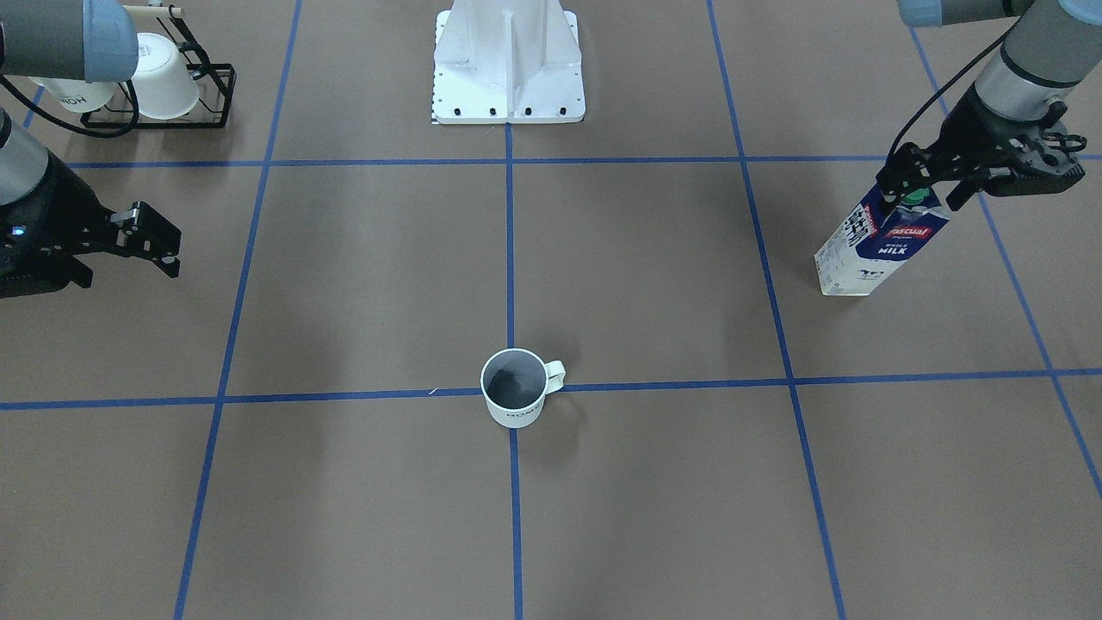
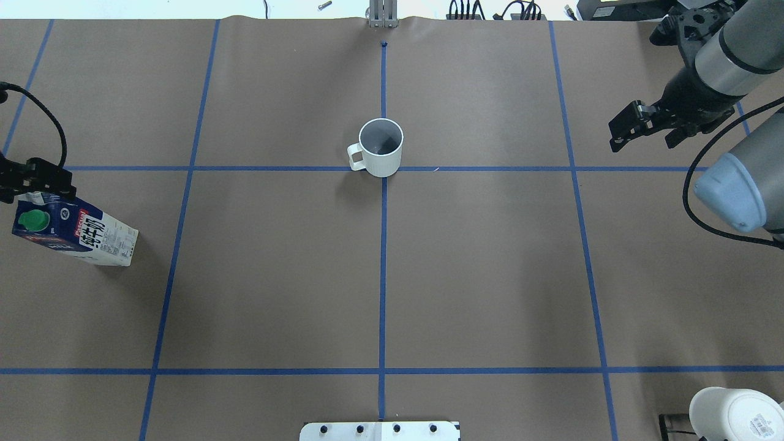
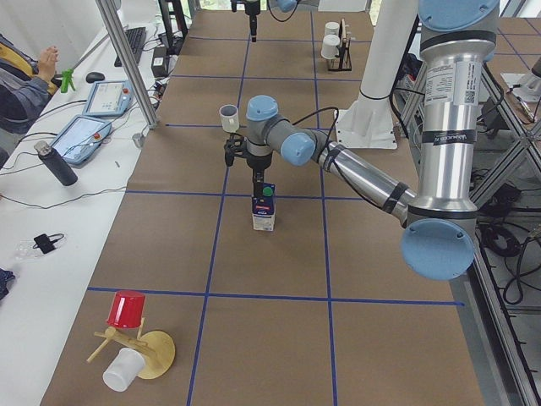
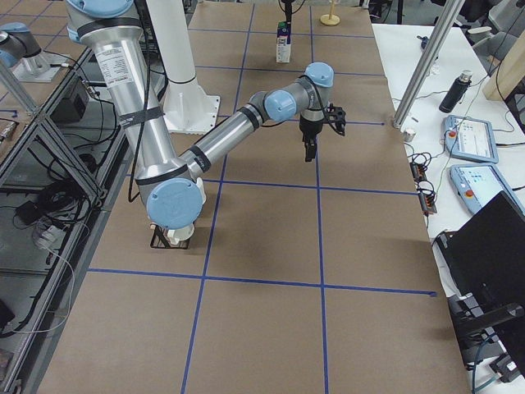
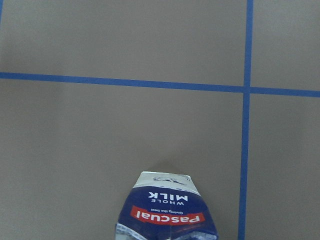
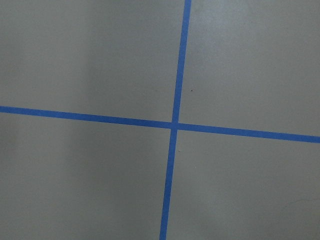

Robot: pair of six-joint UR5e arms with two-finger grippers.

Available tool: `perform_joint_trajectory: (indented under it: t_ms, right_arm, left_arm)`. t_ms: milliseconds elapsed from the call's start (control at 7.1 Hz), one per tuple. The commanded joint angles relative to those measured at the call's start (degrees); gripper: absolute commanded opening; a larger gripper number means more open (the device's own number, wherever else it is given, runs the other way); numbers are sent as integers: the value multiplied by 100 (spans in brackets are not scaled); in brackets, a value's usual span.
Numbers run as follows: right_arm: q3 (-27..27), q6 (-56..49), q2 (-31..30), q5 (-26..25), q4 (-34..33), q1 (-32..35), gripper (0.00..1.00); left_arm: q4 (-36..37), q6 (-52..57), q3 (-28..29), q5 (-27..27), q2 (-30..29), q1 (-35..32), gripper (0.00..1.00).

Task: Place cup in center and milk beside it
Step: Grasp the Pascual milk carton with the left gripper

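Note:
The cup [image 1: 515,389] is a white mug with a dark inside. It stands upright on the center tape crossing [image 2: 384,169], its handle toward the robot's left, and also shows in the overhead view [image 2: 381,147]. The milk [image 1: 878,245] is a blue and white carton with a green cap. It stands on the table far to the robot's left [image 2: 79,233]. My left gripper [image 1: 919,188] straddles the carton's top, its fingers wide open. My right gripper [image 1: 159,239] is open and empty, hovering far to the robot's right [image 2: 628,127]. The left wrist view shows the carton [image 5: 167,212] below it.
A black wire rack [image 1: 211,99] with two white mugs stands beside the white robot base [image 1: 508,77], on the robot's right. Blue tape lines grid the brown surface. A red cup on a wooden stand [image 3: 127,317] is at the table's left end.

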Motion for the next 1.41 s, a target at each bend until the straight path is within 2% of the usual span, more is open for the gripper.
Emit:
perform_joint_trajectory:
  t_ms: [0,423,1268]
  right_arm:
    - [8,1,-21,-25,9,0,100]
    - [8,1,-29,-33,9,0,100]
    - [96,1,-126,-33,9,9,100]
  left_arm:
    - [-9,60,95,0,-9,7,99]
    - [-446,42,436,-8,0,24,99]
    - [-712,60,438,-44,166,323,98]
